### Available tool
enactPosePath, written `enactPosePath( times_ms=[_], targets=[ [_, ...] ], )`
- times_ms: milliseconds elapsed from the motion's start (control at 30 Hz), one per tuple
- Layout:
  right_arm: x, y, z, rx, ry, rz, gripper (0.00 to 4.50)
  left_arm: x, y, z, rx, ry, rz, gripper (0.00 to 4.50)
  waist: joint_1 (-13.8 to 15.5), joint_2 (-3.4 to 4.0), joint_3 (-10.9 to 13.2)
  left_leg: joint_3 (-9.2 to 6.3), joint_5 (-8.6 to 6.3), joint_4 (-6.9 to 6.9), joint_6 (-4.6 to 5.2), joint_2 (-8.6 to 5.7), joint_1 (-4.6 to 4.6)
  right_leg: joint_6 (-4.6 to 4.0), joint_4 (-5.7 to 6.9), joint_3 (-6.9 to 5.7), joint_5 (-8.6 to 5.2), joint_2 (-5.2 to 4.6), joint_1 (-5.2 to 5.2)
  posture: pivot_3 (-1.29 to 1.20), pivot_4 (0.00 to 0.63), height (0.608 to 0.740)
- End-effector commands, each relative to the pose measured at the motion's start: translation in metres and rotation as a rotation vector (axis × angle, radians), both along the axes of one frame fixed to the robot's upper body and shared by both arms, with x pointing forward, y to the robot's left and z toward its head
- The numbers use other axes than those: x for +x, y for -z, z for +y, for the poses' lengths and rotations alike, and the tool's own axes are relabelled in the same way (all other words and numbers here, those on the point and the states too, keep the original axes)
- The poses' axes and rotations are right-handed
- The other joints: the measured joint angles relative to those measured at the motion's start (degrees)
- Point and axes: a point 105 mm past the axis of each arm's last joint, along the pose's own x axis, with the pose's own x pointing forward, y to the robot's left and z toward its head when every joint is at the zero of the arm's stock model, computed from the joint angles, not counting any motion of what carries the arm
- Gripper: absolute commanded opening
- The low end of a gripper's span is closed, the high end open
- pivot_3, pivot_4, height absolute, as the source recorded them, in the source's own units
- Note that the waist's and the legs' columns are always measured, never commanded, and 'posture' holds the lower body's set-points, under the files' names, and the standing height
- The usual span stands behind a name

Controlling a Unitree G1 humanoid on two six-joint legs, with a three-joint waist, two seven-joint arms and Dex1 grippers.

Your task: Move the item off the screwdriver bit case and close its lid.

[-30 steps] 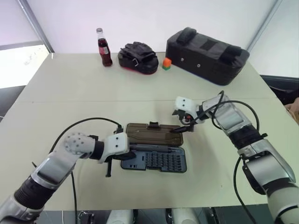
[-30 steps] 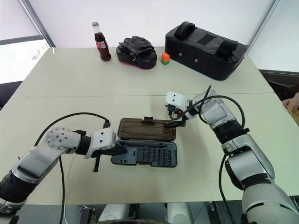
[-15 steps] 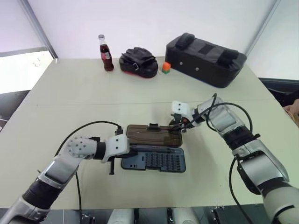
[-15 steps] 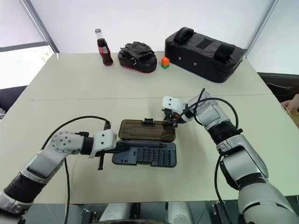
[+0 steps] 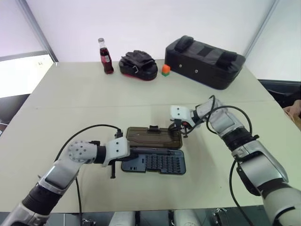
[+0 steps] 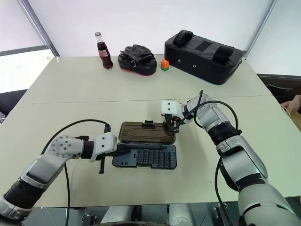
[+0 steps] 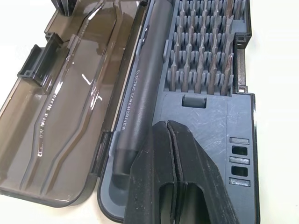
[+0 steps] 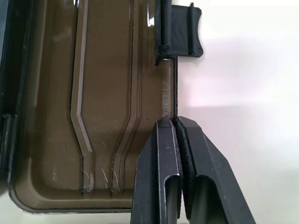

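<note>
The left gripper [image 7: 175, 140] has its two fingers pressed together with nothing between them, and it rests on the near-left part of the screwdriver bit case [image 5: 160, 163], just beside the dark screwdriver [image 7: 140, 93] that lies in the tray next to the rows of bits [image 7: 205, 51]. The case lies open in the middle of the table [image 5: 70, 103], with the lid [image 5: 153, 136] flat behind the tray. The right gripper [image 8: 176, 128], pointing down from the right, is closed on the far long edge of the lid, near the latch tab [image 8: 180, 32].

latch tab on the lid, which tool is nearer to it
Right. The right tool sits at the lid's outer edge, just along from the latch tab. The left tool rests on the screwdriver bit case tray, across the open lid.
</note>
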Motion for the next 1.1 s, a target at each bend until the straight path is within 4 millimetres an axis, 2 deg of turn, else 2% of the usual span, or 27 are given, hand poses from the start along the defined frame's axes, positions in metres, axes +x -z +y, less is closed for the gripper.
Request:
enactPosePath(
  times_ms=[33,200,300,533,633,867,1100],
  targets=[
    [0.012,-0.034,-0.003,0.007,0.008,-0.152,0.08,-0.013,0.034,0.011,0.089,-0.044,0.161,0.00,0.01,0.00,0.01,0.00,0.00,0.00,0.00,0.00,-0.01,0.00,0.00,0.00,0.00,0.00,-0.02,0.00,0.150,0.740],
    [0.006,-0.056,-0.001,0.060,0.011,-0.187,0.08,-0.010,0.027,0.007,0.080,-0.046,0.167,0.00,0.14,0.02,0.06,0.00,0.00,-0.01,0.00,0.00,-0.17,0.00,0.02,0.00,0.00,0.00,-0.20,0.00,0.150,0.740],
    [0.000,-0.063,-0.002,0.068,0.011,-0.199,0.08,-0.009,0.030,0.005,0.078,-0.048,0.174,0.00,0.16,0.01,0.07,0.00,0.00,-0.02,0.00,0.00,-0.22,-0.01,0.02,0.00,0.00,0.00,-0.25,0.00,0.150,0.740],
    [-0.014,-0.065,-0.005,0.086,0.032,-0.193,0.08,-0.005,0.042,-0.001,0.079,-0.044,0.168,0.00,0.66,0.02,0.08,-0.01,0.00,-0.03,0.00,-0.02,-0.26,-0.03,-0.19,0.00,-0.02,-0.05,-0.17,0.00,0.150,0.740],
    [-0.017,-0.064,-0.008,0.093,0.053,-0.186,0.08,-0.006,0.040,-0.001,0.078,-0.036,0.146,0.00,0.67,0.02,0.08,-0.03,0.00,-0.04,0.00,-0.02,-0.25,-0.04,-0.44,-0.02,-0.03,-0.05,-0.05,0.00,0.150,0.740],
    [-0.020,-0.065,-0.005,0.121,0.076,-0.190,0.08,-0.003,0.011,-0.013,-0.028,0.025,0.055,0.00,0.59,0.01,0.10,-0.02,-0.01,-0.15,-0.01,-0.02,-0.37,-0.04,-0.66,-0.03,-0.02,-0.11,-0.10,0.00,0.150,0.740],
    [-0.018,-0.066,-0.004,0.121,0.070,-0.197,0.08,-0.008,-0.024,-0.025,-0.138,0.057,0.031,0.00,0.51,-0.01,0.20,-0.01,0.01,-0.11,-0.03,-0.04,-1.38,0.17,-0.56,-0.04,0.12,-0.10,-1.09,0.00,0.150,0.740]
  ],
)
